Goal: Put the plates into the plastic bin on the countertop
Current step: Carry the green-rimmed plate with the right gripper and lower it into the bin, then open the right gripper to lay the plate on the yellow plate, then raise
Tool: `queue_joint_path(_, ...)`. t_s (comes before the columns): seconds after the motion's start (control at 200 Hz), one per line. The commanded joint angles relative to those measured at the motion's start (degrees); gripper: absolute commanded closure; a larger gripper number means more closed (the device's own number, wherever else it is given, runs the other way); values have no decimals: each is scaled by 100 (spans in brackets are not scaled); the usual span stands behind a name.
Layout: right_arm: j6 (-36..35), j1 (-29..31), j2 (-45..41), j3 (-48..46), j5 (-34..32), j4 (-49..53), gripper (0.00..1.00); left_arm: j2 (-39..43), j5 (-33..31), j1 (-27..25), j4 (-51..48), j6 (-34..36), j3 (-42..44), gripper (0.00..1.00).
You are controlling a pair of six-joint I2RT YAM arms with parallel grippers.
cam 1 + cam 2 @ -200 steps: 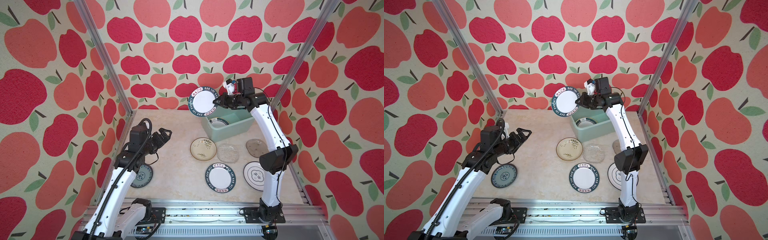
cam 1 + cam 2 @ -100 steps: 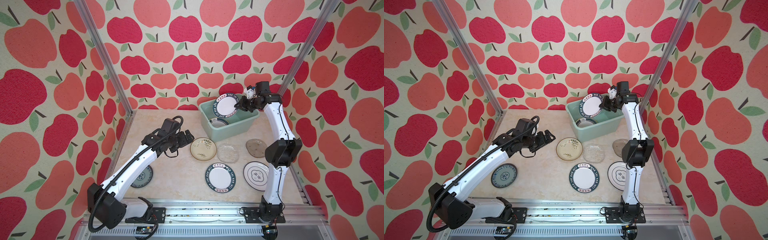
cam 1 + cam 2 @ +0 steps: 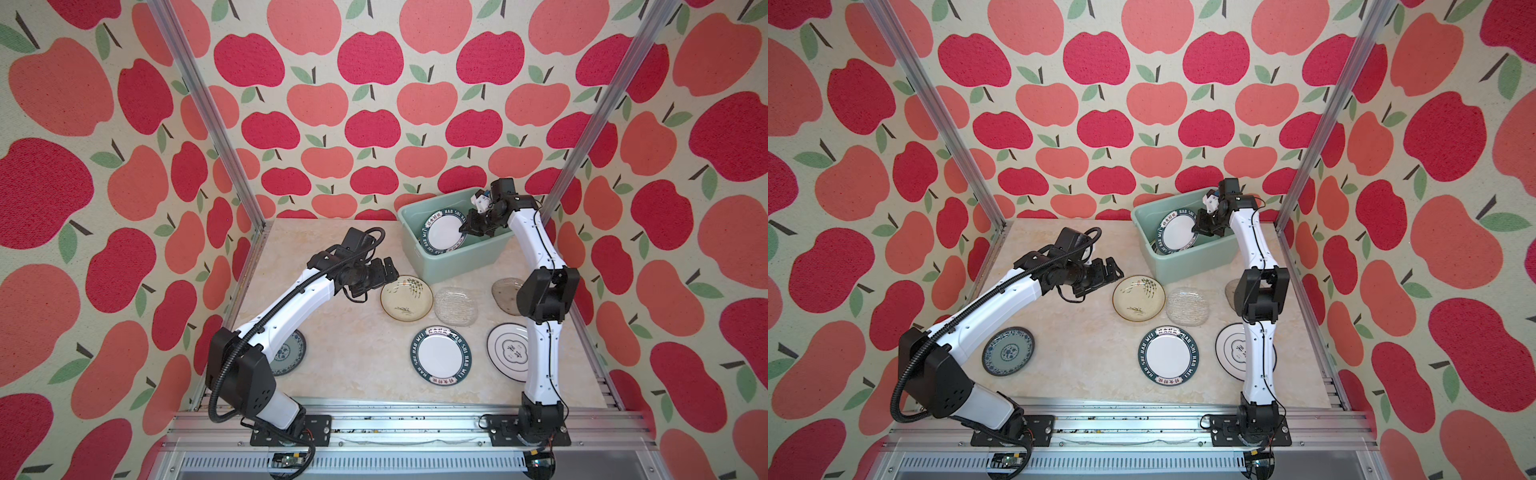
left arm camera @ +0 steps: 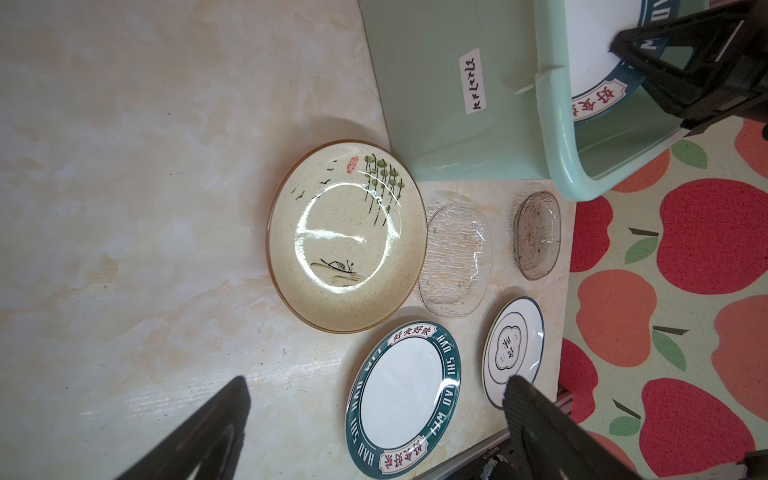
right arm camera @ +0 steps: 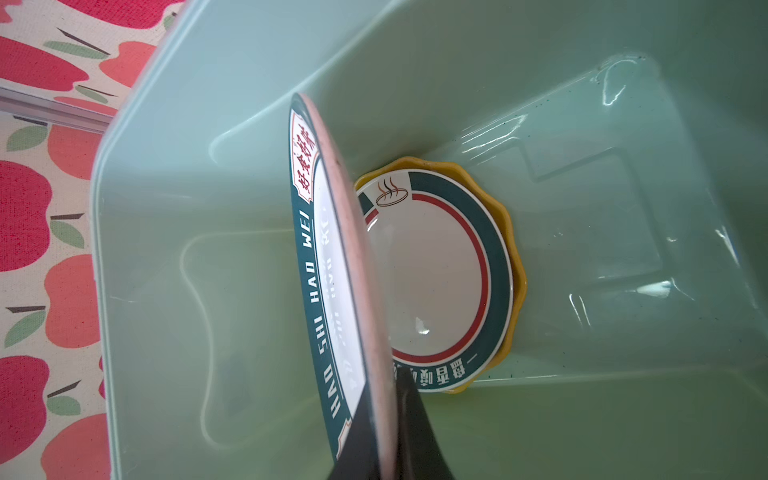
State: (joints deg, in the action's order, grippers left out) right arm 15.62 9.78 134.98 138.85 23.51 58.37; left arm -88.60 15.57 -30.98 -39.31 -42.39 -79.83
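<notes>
right claw [image 3: 467,226]: pinching the rim of a white, teal-lettered round plate [image 3: 442,232], tilted inside the mint-green plastic bin [image 3: 457,266], guessing so it slides onto the stack [image 5: 436,282]
left claw [image 3: 380,280]: wide open beside the cream plant-drawing plate [image 3: 406,298], probably next

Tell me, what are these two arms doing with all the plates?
The right gripper is shut on a green-rimmed plate, holding it tilted inside the mint bin, where a white plate lies on a yellow plate. The left gripper hangs open near the cream plate. It and five others lie on the countertop.
</notes>
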Motion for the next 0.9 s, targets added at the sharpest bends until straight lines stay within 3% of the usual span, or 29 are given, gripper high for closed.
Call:
queue_joint_path(0.0,-182,93,245,95,161,-71,100,-131,104,-21,-266,211,-250,2)
queue_joint_path(0.3,-287,172,455,41,140,-98,100,-217,97,-20,-288,220,-269,0)
queue_joint_path(0.53,-354,207,475,-201,-16,-132,88,-286,97,-22,-314,255,-281,0)
queue_joint_path(0.895,-445,270,534,-323,-296,-168,80,-423,104,-21,-316,274,-306,1)
